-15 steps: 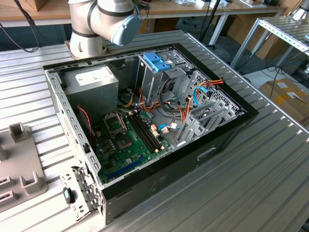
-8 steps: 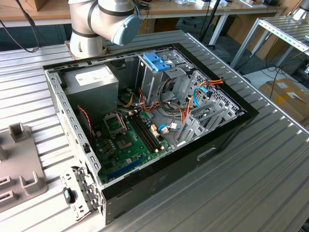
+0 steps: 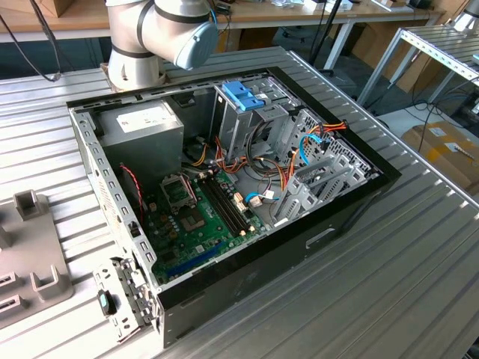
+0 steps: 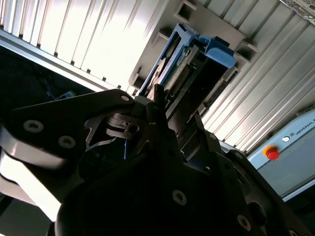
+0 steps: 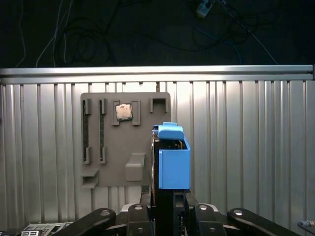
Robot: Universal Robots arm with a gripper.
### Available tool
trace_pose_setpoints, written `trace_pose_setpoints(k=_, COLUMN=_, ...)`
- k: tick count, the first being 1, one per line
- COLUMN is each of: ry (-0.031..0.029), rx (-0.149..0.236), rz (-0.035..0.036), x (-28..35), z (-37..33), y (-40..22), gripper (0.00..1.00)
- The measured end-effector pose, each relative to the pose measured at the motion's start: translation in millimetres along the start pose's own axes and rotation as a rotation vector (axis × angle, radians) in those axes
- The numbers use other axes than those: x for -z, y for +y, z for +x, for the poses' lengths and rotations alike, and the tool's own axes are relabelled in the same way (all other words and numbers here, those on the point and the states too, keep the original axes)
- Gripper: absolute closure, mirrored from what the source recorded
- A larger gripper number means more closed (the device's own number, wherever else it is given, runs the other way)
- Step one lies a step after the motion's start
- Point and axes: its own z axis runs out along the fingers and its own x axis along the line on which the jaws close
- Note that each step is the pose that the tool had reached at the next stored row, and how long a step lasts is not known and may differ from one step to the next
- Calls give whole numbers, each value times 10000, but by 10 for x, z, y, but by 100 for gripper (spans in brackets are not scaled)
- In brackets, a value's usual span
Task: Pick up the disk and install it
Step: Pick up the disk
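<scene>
You will find the gripper (image 5: pixel 166 206) closed narrow on the disk (image 5: pixel 173 160), its 2 fingers (image 4: pixel 158 105) clamping one end of the drive and the bright blue carrier end pointing away from the tool. In the first wrist view the disk stands edge-on over one edge of the grey fixture plate (image 5: pixel 115 147) on the ribbed table (image 5: pixel 246 147); you cannot tell whether it touches the plate. In the exterior view the open computer case (image 3: pixel 224 187) lies beside that plate, with 1 bare blue bracket (image 3: pixel 243 96) atop its drive cage.

In tool (image 5: pixel 170 202): disk (image 5: pixel 174 167), over fixture plate (image 5: pixel 113 155); plate on table (image 3: pixel 389 299), exterior view's left of case (image 3: pixel 299 247).
</scene>
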Motion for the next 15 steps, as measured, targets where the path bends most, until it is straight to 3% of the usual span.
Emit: trace_pose_setpoints(k=15, ry=1, rx=2, rz=0, x=43, z=0, y=-2, gripper=65)
